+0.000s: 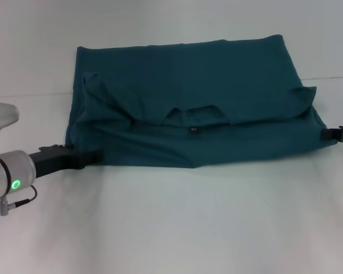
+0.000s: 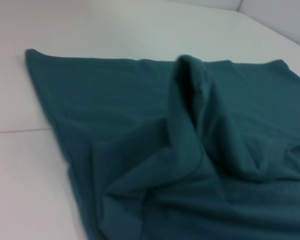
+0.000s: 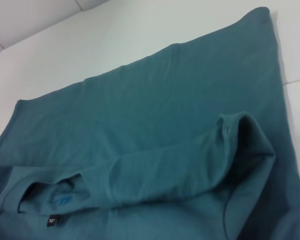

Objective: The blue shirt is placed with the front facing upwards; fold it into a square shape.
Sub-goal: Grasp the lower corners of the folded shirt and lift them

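The blue shirt (image 1: 188, 97) lies across the far half of the white table (image 1: 188, 228), folded over itself so its collar (image 1: 197, 117) and small dark label (image 1: 193, 130) face the near side. No lettering can be read. My left gripper (image 1: 94, 156) reaches in low and meets the shirt's near left corner. My right gripper (image 1: 331, 135) sits at the shirt's right edge, mostly outside the head view. A raised fold of the shirt (image 2: 190, 100) fills the left wrist view. In the right wrist view, the shirt (image 3: 155, 125) shows a rolled sleeve and the label (image 3: 51, 220).
Bare white tabletop stretches from the shirt's near edge to the table's front. A thin seam (image 1: 23, 94) runs across the table behind the left arm. The left arm's silver wrist with a green light (image 1: 15, 184) hangs over the near left.
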